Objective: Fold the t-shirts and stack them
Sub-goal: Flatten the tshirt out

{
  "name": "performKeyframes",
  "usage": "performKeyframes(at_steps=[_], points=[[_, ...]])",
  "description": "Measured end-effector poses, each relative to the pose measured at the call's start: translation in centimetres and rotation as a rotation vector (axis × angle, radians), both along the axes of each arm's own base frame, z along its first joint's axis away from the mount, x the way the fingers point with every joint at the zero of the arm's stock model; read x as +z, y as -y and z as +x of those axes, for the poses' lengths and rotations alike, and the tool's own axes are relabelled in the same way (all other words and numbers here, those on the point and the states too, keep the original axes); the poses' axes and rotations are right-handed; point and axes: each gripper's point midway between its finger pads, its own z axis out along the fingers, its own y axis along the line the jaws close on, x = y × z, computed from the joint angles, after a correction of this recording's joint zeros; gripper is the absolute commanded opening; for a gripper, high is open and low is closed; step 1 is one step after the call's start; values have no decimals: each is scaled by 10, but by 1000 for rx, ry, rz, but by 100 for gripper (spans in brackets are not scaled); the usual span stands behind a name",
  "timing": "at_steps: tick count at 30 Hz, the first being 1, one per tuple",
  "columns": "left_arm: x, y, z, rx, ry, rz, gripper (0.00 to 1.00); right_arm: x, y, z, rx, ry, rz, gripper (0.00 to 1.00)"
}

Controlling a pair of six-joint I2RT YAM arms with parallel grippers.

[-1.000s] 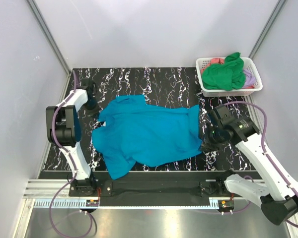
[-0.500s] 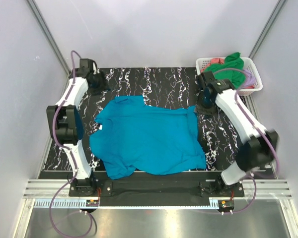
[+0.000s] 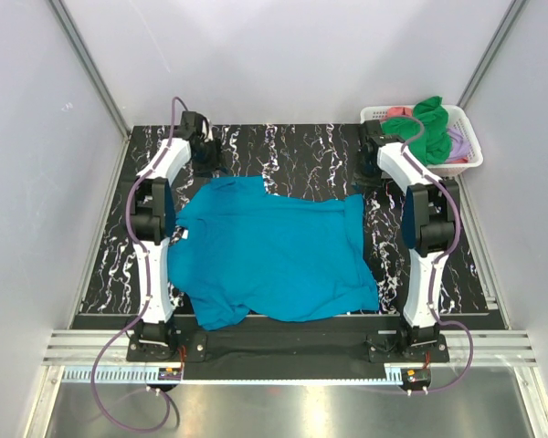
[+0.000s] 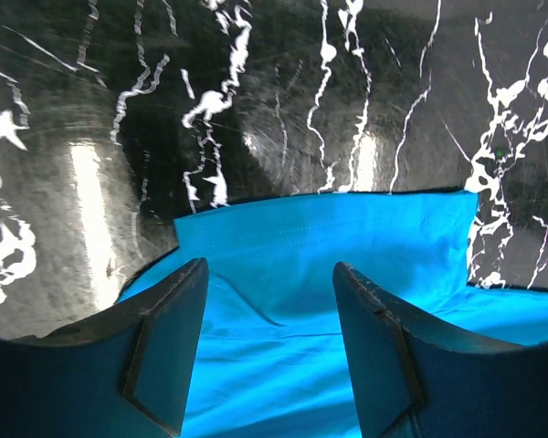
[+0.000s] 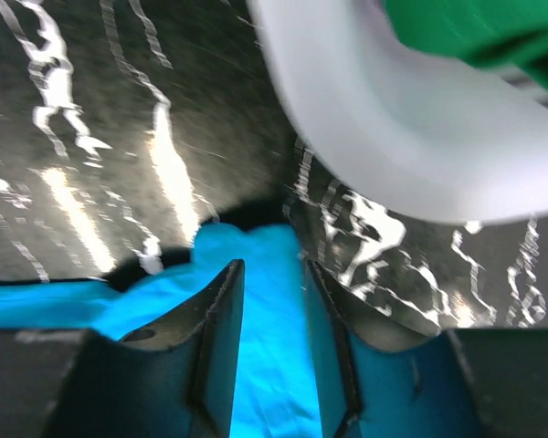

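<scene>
Tabletop point(image 3: 292, 146): glossy black, white-veined, gleaming under glare.
Teal-blue t-shirt point(image 3: 274, 255): is lying spread mid-table, soft, lightly creased.
Left gripper point(image 4: 269, 269): is hovering, jaws parted, empty.
Right gripper point(image 5: 270, 266): is hovering beside white basket point(image 5: 365, 155), jaws parted, empty.

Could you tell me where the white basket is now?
In the top view, the white basket sits at the far right corner of the table, beside the right gripper.
</scene>
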Motion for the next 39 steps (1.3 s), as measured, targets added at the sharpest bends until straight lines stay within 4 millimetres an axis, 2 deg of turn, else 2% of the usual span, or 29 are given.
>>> performKeyframes(at_steps=[4, 7, 12, 16, 21, 22, 25, 34, 39], points=[[1, -2, 3, 13, 7, -3, 61, 0, -13, 10, 25, 37, 29, 34], [2, -2, 3, 21, 6, -5, 61, -6, -27, 12, 54, 42, 38, 35], [1, -2, 3, 22, 7, -6, 61, -27, -47, 7, 98, 3, 27, 38], [-2, -1, 2, 19, 5, -6, 61, -42, -47, 3, 97, -30, 0, 34], [-11, 0, -4, 17, -17, -3, 60, -41, -39, 4, 74, -21, -40, 20], [-12, 0, -5, 16, -20, -3, 60, -42, -37, 4, 72, -21, -46, 10], [-12, 1, -5, 16, -19, 1, 60, -41, -36, 4, 71, -18, -56, 0], [-11, 3, 3, 20, 18, 33, 60, -33, -38, 0, 93, -7, -39, 0], [-13, -3, 2, 39, 15, 86, 58, -5, -47, 0, 115, 47, 21, 0]])
